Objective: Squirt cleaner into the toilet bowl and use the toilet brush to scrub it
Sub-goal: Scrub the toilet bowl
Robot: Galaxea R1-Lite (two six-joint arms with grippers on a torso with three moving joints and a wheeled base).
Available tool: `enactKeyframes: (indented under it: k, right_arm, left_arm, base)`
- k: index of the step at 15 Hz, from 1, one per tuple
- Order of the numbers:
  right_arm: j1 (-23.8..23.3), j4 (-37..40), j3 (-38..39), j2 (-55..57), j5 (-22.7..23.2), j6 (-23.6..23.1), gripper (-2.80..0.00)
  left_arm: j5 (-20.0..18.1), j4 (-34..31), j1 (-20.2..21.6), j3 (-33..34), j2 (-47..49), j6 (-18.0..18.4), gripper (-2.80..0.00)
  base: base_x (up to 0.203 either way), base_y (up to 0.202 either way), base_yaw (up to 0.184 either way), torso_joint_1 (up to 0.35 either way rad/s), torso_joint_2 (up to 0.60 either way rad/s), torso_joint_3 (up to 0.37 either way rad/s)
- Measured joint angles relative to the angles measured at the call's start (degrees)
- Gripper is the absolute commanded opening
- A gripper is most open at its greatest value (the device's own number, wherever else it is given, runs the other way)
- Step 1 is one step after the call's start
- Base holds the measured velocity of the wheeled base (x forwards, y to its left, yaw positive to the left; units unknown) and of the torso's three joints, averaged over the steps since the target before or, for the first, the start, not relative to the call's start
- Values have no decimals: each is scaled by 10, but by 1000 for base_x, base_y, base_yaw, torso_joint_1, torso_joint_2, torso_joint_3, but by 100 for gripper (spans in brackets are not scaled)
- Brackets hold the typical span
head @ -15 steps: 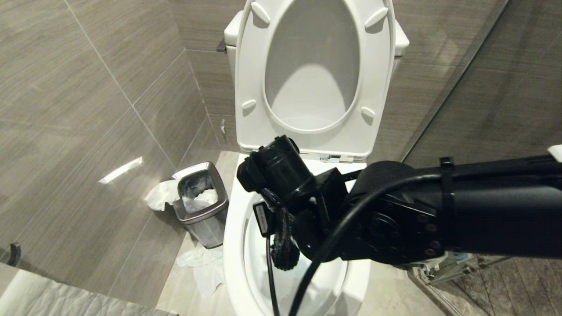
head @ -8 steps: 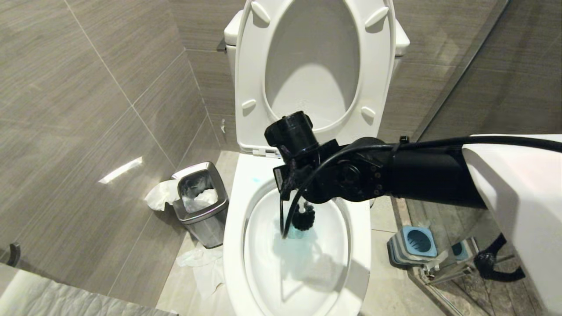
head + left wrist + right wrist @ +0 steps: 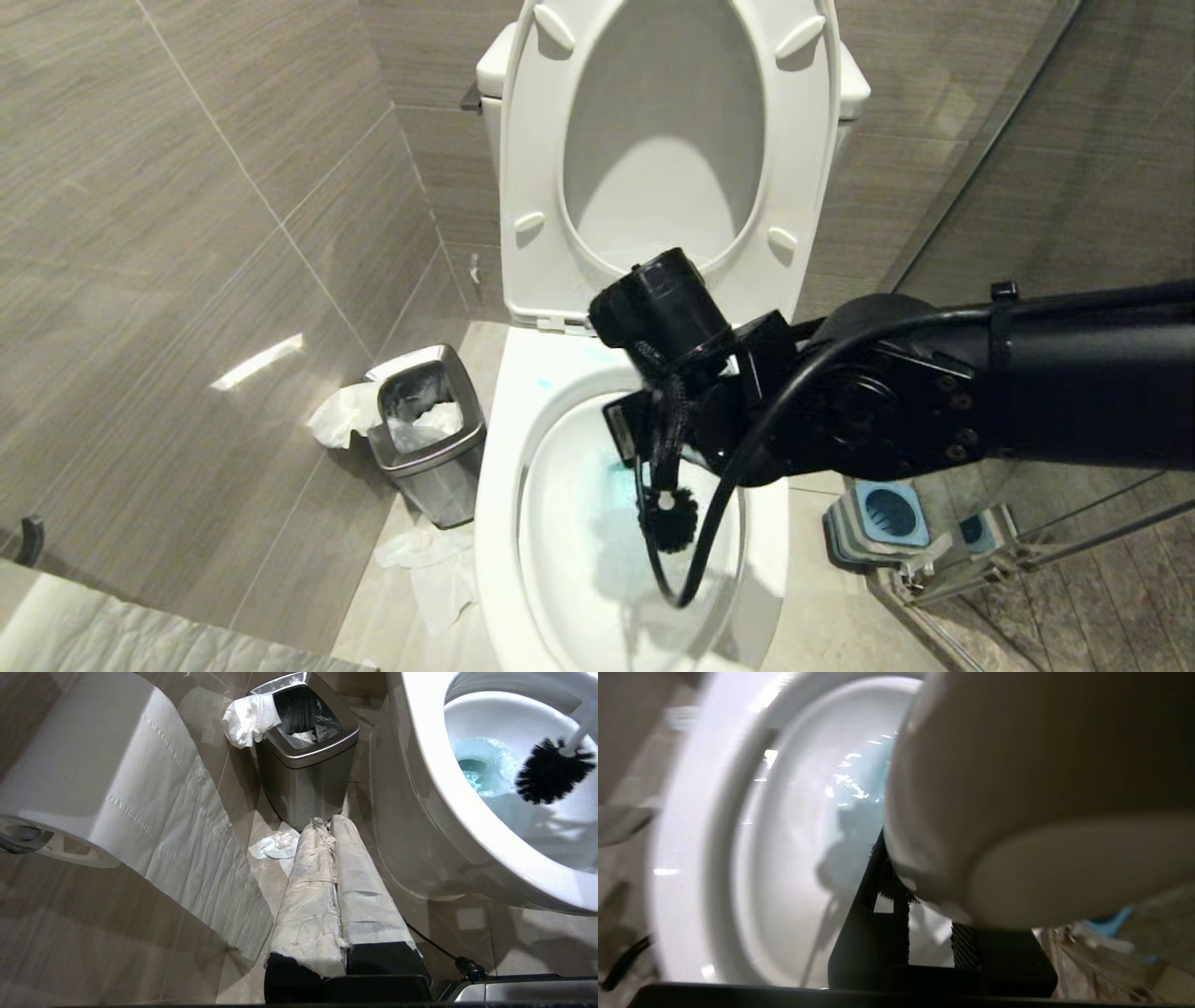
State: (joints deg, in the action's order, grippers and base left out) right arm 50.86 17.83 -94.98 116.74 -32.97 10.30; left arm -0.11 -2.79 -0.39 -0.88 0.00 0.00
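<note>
Head view: the right arm reaches in from the right over the toilet bowl [image 3: 504, 523], whose seat and lid stand raised; the black bristle head of the toilet brush [image 3: 670, 520] hangs inside the bowl beside blue-tinted water, and the blue-and-grey holder [image 3: 882, 523] sits on the floor to the right. Left wrist view: the left gripper [image 3: 332, 826], fingers pressed together and empty, points at the floor near the steel bin [image 3: 306, 760]; the brush head is to the right of the blue water. Right wrist view: the right gripper [image 3: 924, 896] is clamped on the brush's white handle, which fills the frame above the bowl.
</note>
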Motion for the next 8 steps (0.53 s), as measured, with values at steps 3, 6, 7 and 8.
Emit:
enactKeyframes:
  k: [3, 6, 7, 8]
  right_arm:
    - [24, 1, -80, 25, -8, -3, -280]
    - [-12, 4, -160, 67, -24, -23, -280]
    - [-34, 6, -167, 74, -28, -30, -280]
    - [-45, 7, -163, 74, -30, -33, -280]
  left_arm:
    - [0, 0, 0, 0, 0, 0, -280]
    - [0, 0, 1, 0, 0, 0, -280]
    - [0, 0, 1, 0, 0, 0, -280]
    - [0, 0, 1, 0, 0, 0, -280]
  base:
    - [0, 0, 0, 0, 0, 0]
    - [0, 0, 0, 0, 0, 0]
    - [0, 0, 0, 0, 0, 0]
    - [0, 0, 0, 0, 0, 0]
